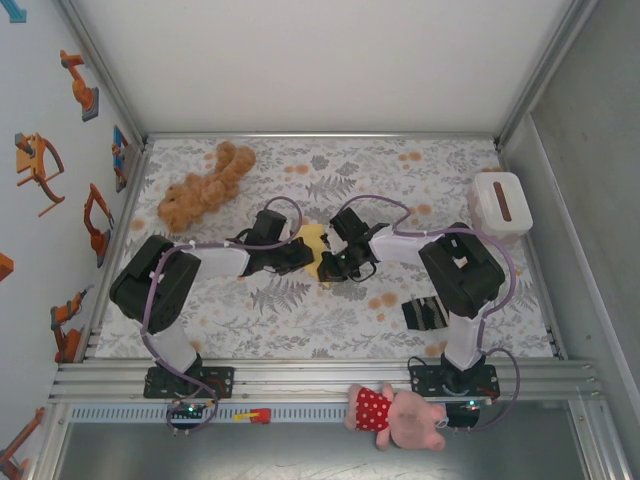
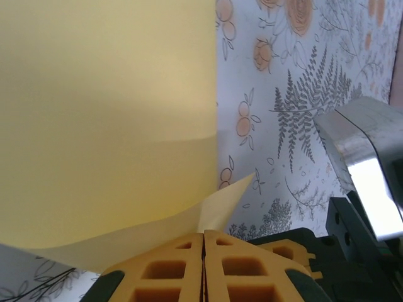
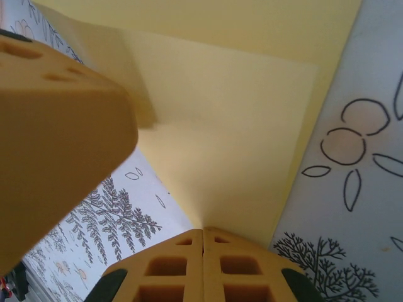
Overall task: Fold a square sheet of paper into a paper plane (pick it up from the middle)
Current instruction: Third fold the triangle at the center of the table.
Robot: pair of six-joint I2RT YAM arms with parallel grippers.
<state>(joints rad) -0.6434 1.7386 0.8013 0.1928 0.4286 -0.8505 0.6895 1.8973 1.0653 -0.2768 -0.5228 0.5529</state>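
While both claws are closed on it, the sheet of paper (image 1: pixel 314 243) hangs between them over the middle of the table, pale yellow and already folded at least once.

1. Left gripper (image 1: pixel 297 256). In its wrist view the yellow pads (image 2: pixel 170 270) are pressed flat together with no gap. A lower edge of the sheet is nipped between them. The paper rises above and to the left of the tips. One pointed flap pokes out just to their right.

2. Right gripper (image 1: pixel 337 266). In its wrist view the fingers (image 3: pixel 239 267) are likewise clamped together, on a narrow point of the sheet. The paper fans out above the tips in two overlapping layers. A blurred yellow block (image 3: pixel 56 126) sits up and left of this claw, against the paper; whose it is, I cannot tell.

3. Floral tablecloth (image 1: pixel 300 320). Lies beneath both claws.

4. Brown teddy bear (image 1: pixel 200 192). Beyond the left claw and off to its left, well apart.

5. White box (image 1: pixel 500 205) with a brown slot. Beyond and right of the right claw, at the cloth's far corner.

6. Dark striped sock (image 1: pixel 425 313). Right of the right claw, on its near side, flat on the cloth.

7. Pink plush toy (image 1: pixel 400 415) in a red spotted dress. Well behind the right claw, on the rail by that arm's base.
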